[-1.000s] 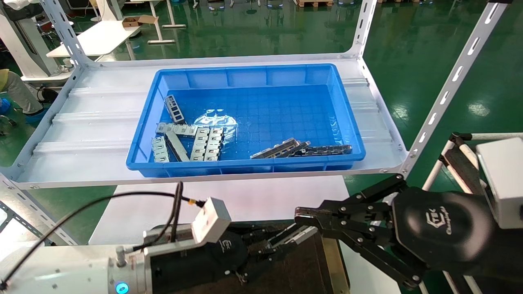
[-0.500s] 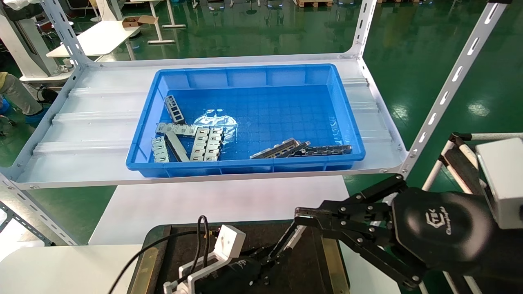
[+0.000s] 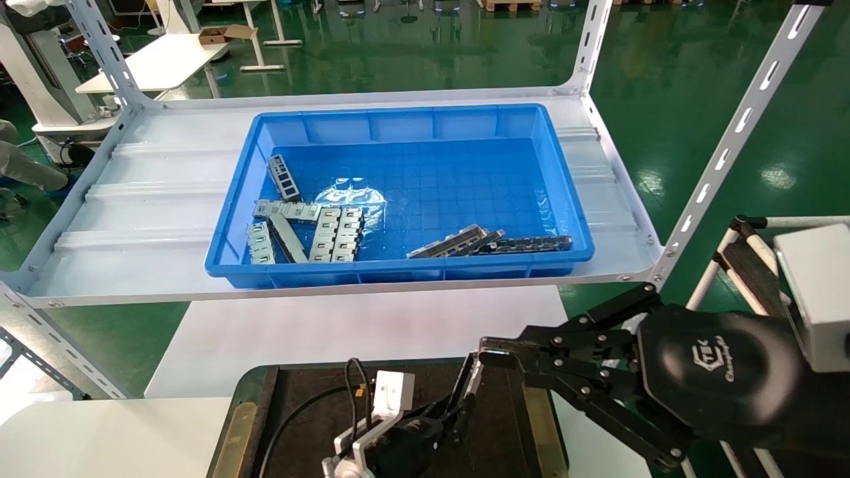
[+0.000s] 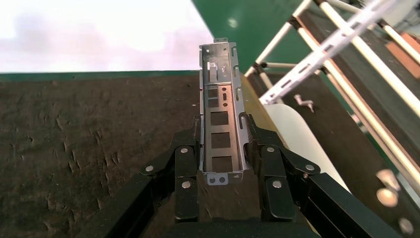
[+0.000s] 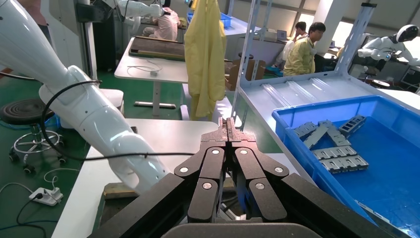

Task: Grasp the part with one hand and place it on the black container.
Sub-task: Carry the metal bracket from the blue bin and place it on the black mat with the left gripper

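My left gripper [image 3: 459,406] is shut on the part [image 3: 473,373], a narrow silver-grey channel with rectangular cutouts. It holds the part low over the far right area of the black container [image 3: 299,405]. In the left wrist view the part [image 4: 220,111] is clamped by its side walls between the fingers [image 4: 187,148] and sticks out forward over the dark tray surface [image 4: 89,134]. I cannot tell whether the part touches the tray. My right gripper [image 3: 485,345] is shut and empty, hovering just right of the part; it also shows in the right wrist view [image 5: 227,126].
A blue plastic bin [image 3: 398,123] stands on the white shelf [image 3: 153,199] behind the tray. It holds flat silver slotted plates [image 3: 332,232] and dark strips [image 3: 491,242]. Slotted shelf uprights [image 3: 724,153] rise at the right. A white tabletop [image 3: 372,325] lies under the shelf.
My left arm has swung down and back toward the tray, carrying the part. The part has turned from lying across to pointing forward. The right gripper has not moved.
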`<state>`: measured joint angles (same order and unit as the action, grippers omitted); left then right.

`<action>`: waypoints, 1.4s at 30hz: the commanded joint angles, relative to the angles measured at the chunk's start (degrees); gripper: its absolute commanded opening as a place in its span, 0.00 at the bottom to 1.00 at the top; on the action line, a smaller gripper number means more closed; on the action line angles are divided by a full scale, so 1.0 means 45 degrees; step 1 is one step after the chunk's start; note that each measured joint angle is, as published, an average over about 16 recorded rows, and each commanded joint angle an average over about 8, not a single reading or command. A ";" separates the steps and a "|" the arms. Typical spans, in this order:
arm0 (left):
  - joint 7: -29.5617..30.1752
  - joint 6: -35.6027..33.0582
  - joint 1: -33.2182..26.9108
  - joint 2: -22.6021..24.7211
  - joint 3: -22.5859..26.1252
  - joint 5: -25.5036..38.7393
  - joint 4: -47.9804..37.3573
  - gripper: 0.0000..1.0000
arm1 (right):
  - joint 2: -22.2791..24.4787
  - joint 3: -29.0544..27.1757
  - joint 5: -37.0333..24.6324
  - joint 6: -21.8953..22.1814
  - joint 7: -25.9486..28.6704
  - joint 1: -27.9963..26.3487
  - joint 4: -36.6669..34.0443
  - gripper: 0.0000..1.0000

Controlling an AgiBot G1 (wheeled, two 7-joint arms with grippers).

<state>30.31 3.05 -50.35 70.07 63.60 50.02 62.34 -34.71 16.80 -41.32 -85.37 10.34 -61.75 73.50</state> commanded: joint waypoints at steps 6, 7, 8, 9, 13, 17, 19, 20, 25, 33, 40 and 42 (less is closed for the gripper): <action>0.0305 0.1426 -0.0418 0.1025 0.0837 -0.0900 -0.1062 0.00 | 0.0002 0.0005 0.0004 0.0002 -0.0003 -0.0001 0.0000 0.00; 0.0326 0.1568 -0.0482 0.1137 0.0931 -0.1057 -0.1185 0.00 | 0.0002 0.0006 0.0004 0.0003 -0.0003 -0.0001 0.0000 0.00; 0.0344 0.1704 -0.0550 0.1244 0.1030 -0.1221 -0.1304 0.00 | 0.0003 0.0007 0.0005 0.0003 -0.0003 -0.0001 0.0000 0.00; 0.0361 0.1825 -0.0614 0.1335 0.1124 -0.1381 -0.1405 0.00 | 0.0003 0.0007 0.0005 0.0003 -0.0004 -0.0002 0.0000 0.00; 0.0405 0.2294 -0.0842 0.1573 0.1545 -0.2029 -0.1630 0.00 | 0.0004 0.0010 0.0007 0.0005 -0.0005 -0.0002 0.0000 0.00; 0.0451 0.2780 -0.1010 0.1666 0.2006 -0.2698 -0.1609 0.00 | 0.0006 0.0013 0.0009 0.0006 -0.0007 -0.0003 0.0000 0.00; 0.0468 0.3023 -0.1077 0.1690 0.2241 -0.3022 -0.1556 0.00 | 0.0006 0.0015 0.0010 0.0006 -0.0007 -0.0003 0.0000 0.00; 0.0474 0.3141 -0.1111 0.1700 0.2362 -0.3185 -0.1526 0.00 | 0.0006 0.0016 0.0011 0.0007 -0.0008 -0.0003 0.0000 0.00; 0.0468 0.3640 -0.1271 0.1730 0.2936 -0.3881 -0.1390 0.00 | 0.0008 0.0019 0.0013 0.0008 -0.0010 -0.0004 0.0000 0.00; 0.0473 0.4112 -0.1517 0.1756 0.3678 -0.4675 -0.1295 0.00 | 0.0010 0.0025 0.0017 0.0011 -0.0012 -0.0005 0.0000 0.00; 0.0590 0.4341 -0.1651 0.1771 0.4132 -0.5176 -0.1215 0.30 | 0.0012 0.0030 0.0021 0.0013 -0.0015 -0.0007 0.0000 0.05; 0.0647 0.4368 -0.1690 0.1771 0.4224 -0.5283 -0.1193 0.55 | 0.0013 0.0031 0.0021 0.0014 -0.0016 -0.0007 0.0000 0.28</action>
<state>33.25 22.60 -57.93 78.03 82.48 26.46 56.92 -34.65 16.94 -41.22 -85.31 10.27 -61.79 73.50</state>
